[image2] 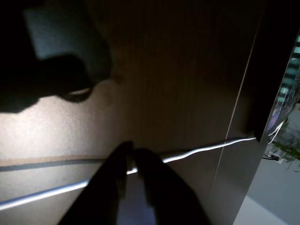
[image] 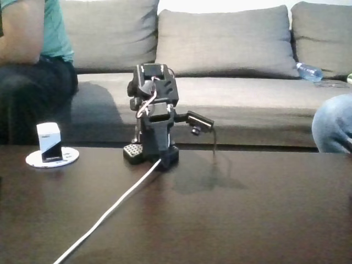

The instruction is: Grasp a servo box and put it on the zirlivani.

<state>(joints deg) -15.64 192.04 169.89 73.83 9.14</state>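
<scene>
The servo box (image: 49, 142), white on top and black below, stands upright on the zirlivani (image: 69, 157), a flat white disc at the table's left side in the fixed view. My arm (image: 154, 118) is folded up over its base in the middle of the table, well to the right of the box and apart from it. In the wrist view my gripper (image2: 131, 151) points at the dark tabletop; its two dark fingers meet at the tips with nothing between them.
A white cable (image: 118, 203) runs from the arm's base toward the front left of the dark table (image: 247, 209). A person (image: 33, 60) sits on the grey sofa at the left, a jeans-clad knee (image: 333, 126) is at the right, and a water bottle (image: 309, 71) lies on the sofa.
</scene>
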